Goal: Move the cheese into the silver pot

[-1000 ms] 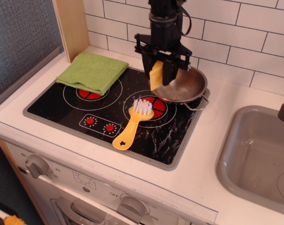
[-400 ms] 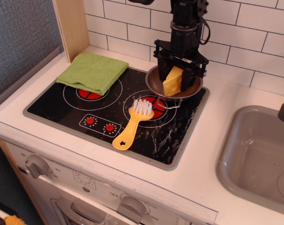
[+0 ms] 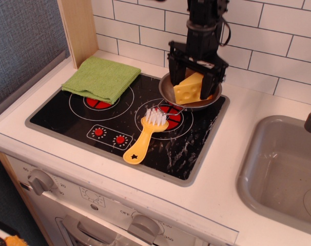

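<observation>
Yellow cheese (image 3: 188, 88) w/in silver pot (image 3: 168, 86), end effector (image 3: 196, 72) spread wide, nothing gripped.

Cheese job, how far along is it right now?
Nearly done. The cheese sits in the silver pot at the back of the stove. The gripper is open, its fingers straddling the wedge. What is left looks like just lifting the gripper clear.

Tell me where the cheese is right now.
The cheese sits in the silver pot at the back right corner of the stovetop, between the open fingers of the gripper, just behind the yellow brush.
</observation>
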